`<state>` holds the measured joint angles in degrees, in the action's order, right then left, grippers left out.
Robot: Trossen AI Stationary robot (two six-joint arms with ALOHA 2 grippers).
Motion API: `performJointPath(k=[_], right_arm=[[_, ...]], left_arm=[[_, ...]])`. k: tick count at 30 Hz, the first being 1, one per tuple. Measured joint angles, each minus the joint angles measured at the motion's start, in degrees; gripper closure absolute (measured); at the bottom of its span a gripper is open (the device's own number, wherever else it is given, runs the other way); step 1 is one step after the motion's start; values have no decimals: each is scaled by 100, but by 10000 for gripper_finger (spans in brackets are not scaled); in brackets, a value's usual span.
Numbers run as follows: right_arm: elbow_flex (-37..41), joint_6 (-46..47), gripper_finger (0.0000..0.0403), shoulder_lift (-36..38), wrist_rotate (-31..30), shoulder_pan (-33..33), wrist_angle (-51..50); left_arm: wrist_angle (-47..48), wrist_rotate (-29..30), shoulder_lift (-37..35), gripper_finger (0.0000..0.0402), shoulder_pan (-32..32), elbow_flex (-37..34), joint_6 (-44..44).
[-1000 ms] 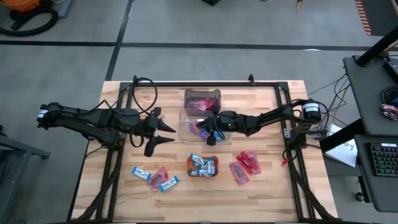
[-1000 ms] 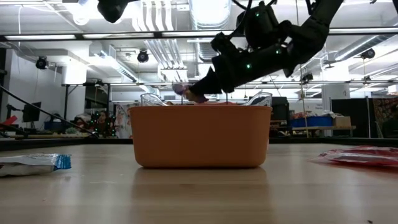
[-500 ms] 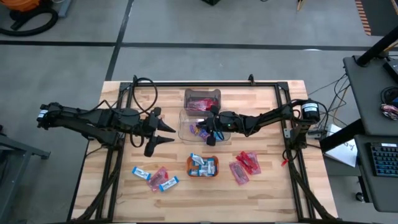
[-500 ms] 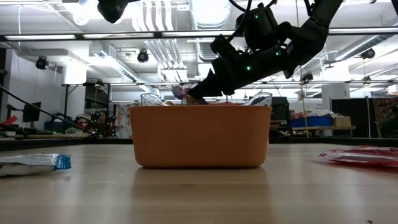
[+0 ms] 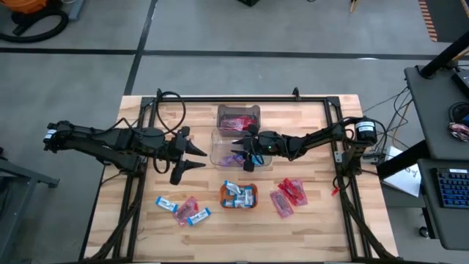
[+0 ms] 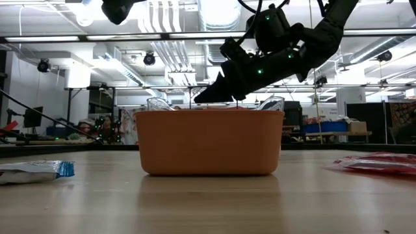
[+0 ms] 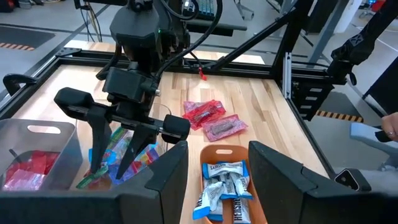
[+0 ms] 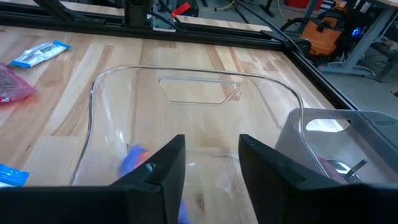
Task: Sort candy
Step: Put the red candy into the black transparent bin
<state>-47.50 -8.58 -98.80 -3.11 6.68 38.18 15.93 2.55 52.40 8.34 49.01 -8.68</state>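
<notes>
The right gripper (image 5: 238, 145) hangs over the clear bin (image 8: 186, 118), fingers parted and empty; purple-and-blue candy (image 7: 127, 152) lies just below them, probably freshly released. Next it needs another sweet from the counter (image 5: 315, 213). The left gripper (image 5: 196, 158) waits, fingers apart, empty.

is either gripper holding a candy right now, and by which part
No, nothing is held. The right gripper hangs open over the clear bin, with candy lying loose below it. The left gripper is open and empty beside the bin.
</notes>
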Motion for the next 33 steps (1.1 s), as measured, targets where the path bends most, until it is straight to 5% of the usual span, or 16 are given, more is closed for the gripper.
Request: performJointPath(k=[17, 33], right_arm=[[-14, 414, 254, 978, 10, -23, -933], [-14, 964, 262, 2693, 15, -573, -2921]], left_arm=[[602, 1, 64, 248, 163, -9, -944], [2569, 148, 899, 248, 1208, -11, -3917]])
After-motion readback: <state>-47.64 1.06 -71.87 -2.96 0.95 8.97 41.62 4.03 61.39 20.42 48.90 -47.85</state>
